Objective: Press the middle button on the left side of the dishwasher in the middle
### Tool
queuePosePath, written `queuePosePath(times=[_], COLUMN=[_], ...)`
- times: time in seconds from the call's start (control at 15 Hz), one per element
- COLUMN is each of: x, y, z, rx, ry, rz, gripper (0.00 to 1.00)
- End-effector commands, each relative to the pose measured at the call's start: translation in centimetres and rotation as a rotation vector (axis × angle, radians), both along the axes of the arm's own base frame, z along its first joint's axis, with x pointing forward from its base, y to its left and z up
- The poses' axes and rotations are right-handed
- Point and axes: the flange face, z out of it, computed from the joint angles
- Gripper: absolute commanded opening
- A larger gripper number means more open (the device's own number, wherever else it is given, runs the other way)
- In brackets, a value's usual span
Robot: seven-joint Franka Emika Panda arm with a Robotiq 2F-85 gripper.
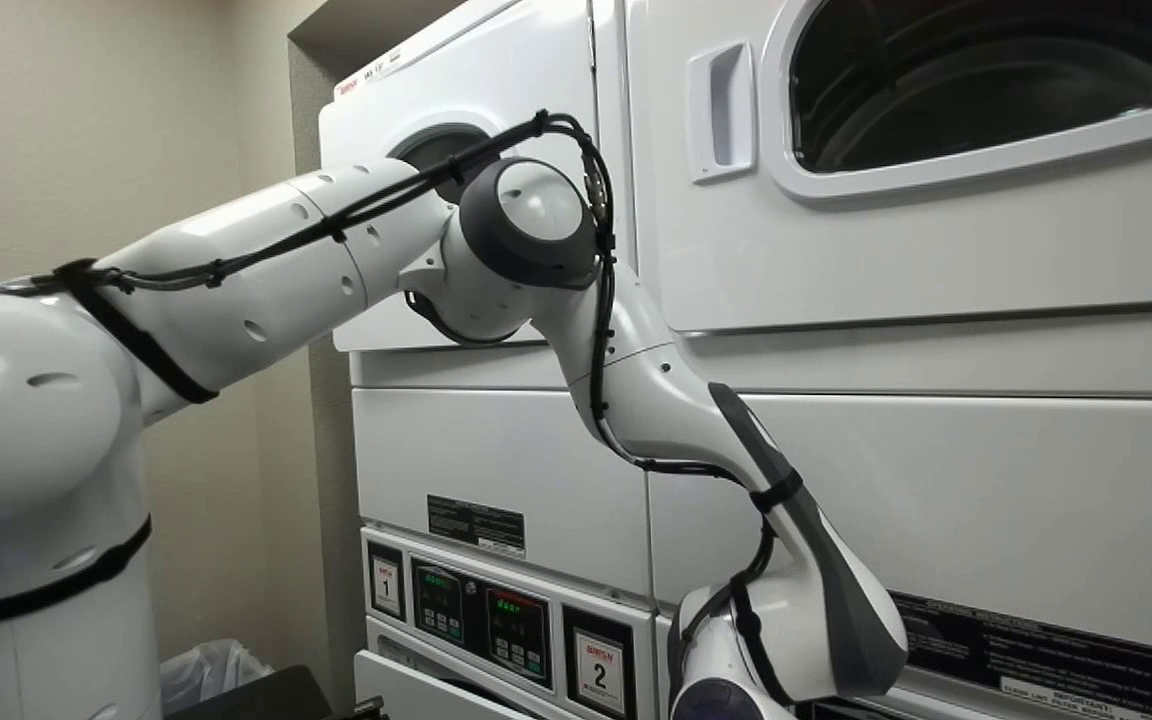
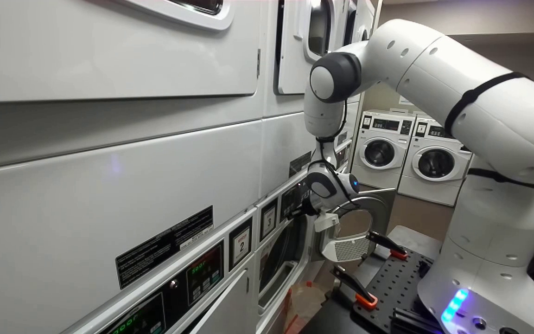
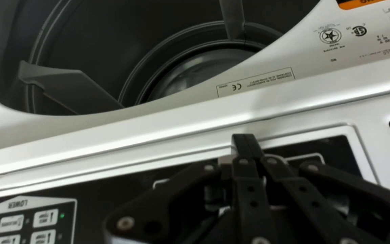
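Observation:
The dryer is the large white stacked machine [image 1: 996, 500] at the right of an exterior view, with a dark door window above and a long black label plate [image 1: 1036, 655]. It also shows mid-frame in an exterior view [image 2: 283, 139]. My gripper [image 3: 244, 139] is shut and empty in the upside-down wrist view. Its fingertips are over the edge of the black control panel [image 3: 113, 189]; contact cannot be told. The lower button group [image 3: 29, 222] shows at bottom left; the other group is mostly hidden behind the fingers. In an exterior view the gripper [image 2: 291, 215] is at this panel.
The dryer's lower drum [image 3: 90, 57] is uncovered, its round door [image 2: 364, 222] swung out beside the wrist. The neighbouring machine's lower door [image 2: 223, 306] stands ajar. Black clamps [image 2: 352, 284] rise from the robot's table. A bin [image 1: 211, 675] stands by the wall.

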Motion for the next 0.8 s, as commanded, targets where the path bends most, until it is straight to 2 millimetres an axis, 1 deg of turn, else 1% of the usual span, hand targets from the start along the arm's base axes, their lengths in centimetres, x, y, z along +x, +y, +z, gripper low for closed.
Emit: queuePosePath(times=[0.0, 0.27, 0.47, 0.73], x=[0.8, 0.2, 0.1, 0.0], y=[0.1, 0.2, -0.4, -1.3], z=[1.2, 1.9, 3.2, 5.7], rx=[0.010, 0.011, 0.011, 0.031], ry=[-0.147, -0.073, 0.022, 0.160], rz=[-0.023, 0.017, 0.073, 0.147], gripper=[0.00, 0.00, 0.00, 0.00])
